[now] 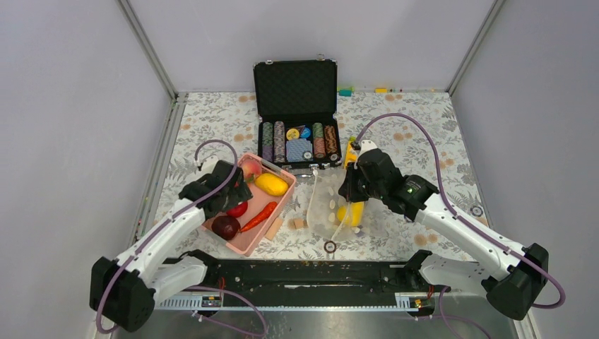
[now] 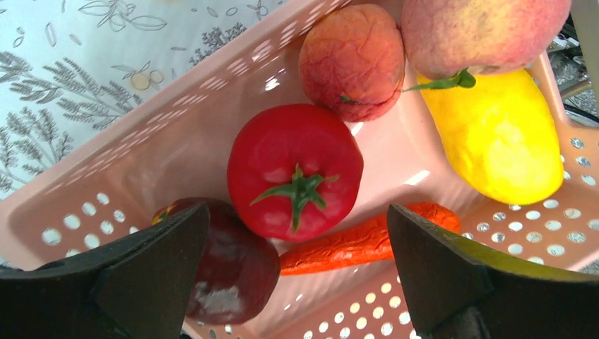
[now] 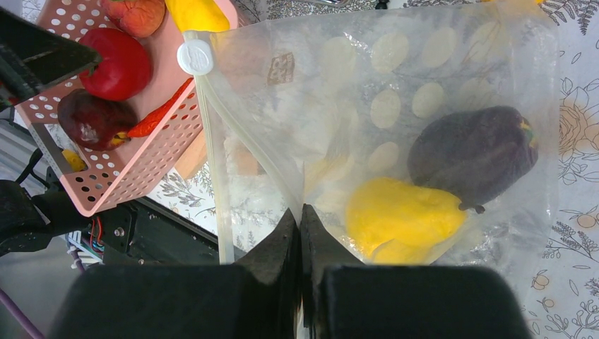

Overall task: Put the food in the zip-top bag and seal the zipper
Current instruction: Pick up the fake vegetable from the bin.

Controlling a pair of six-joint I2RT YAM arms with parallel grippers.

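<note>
The clear dotted zip-top bag (image 3: 395,92) lies right of the pink basket; it also shows in the top view (image 1: 326,201). Inside it are a yellow fruit (image 3: 402,219) and a dark purple one (image 3: 473,155). My right gripper (image 3: 300,212) is shut on the bag's upper mouth edge, holding it up. The zipper (image 3: 212,141) runs along the mouth with a white slider (image 3: 195,56). My left gripper (image 2: 297,233) is open over the basket, above a red tomato (image 2: 293,169), an orange carrot (image 2: 353,244) and a dark red fruit (image 2: 233,268). A peach (image 2: 480,32), an orange-red fruit (image 2: 351,60) and a yellow fruit (image 2: 498,134) lie beyond.
The pink lattice basket (image 1: 279,212) stands left of centre. An open black case of poker chips (image 1: 297,145) stands behind. Small tan wooden blocks (image 1: 297,224) lie between basket and bag. A black rail (image 1: 304,272) runs along the near edge.
</note>
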